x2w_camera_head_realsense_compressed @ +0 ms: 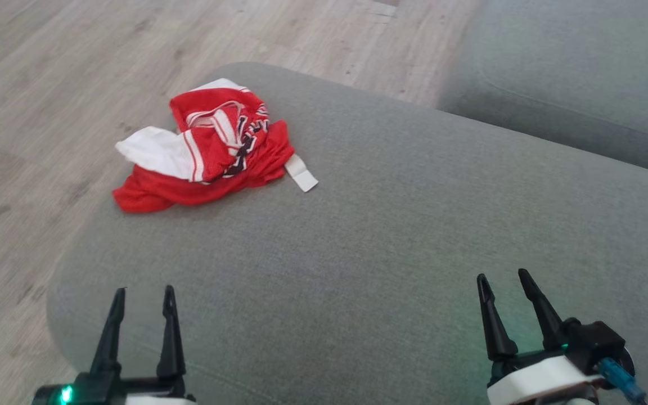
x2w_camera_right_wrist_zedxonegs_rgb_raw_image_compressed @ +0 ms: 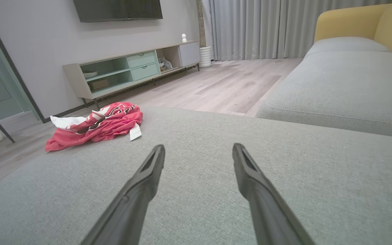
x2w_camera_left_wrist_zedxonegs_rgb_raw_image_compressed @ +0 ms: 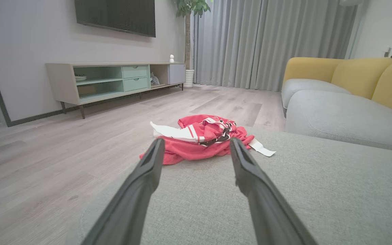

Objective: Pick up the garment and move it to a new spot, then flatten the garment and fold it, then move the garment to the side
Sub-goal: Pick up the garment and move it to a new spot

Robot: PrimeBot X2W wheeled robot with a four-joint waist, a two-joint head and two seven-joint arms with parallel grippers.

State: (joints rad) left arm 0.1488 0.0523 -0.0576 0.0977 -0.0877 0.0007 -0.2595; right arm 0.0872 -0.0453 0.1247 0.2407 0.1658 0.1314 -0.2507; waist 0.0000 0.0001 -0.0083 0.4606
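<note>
**Both the left pincer [x2w_camera_head_realsense_compressed: 144, 289] and the right pincer [x2w_camera_head_realsense_compressed: 502, 274] stand spread, empty**

The grey cushion [x2w_camera_head_realsense_compressed: 386, 225] lies under both pincers, which hover over its near edge with fingers apart, holding nothing. The crumpled red and white garment [x2w_camera_head_realsense_compressed: 211, 152] lies at the cushion's far left corner, well apart from both. A white tag [x2w_camera_head_realsense_compressed: 301, 172] sticks out from its right side.

One garment [x2w_camera_head_realsense_compressed: 206, 149], one sofa [x2w_camera_head_realsense_compressed: 391, 225], two pairs of jaws.

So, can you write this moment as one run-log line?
phase: pre-grasp | garment: crumpled, on cushion, far left edge | left gripper: open, empty | right gripper: open, empty
</note>
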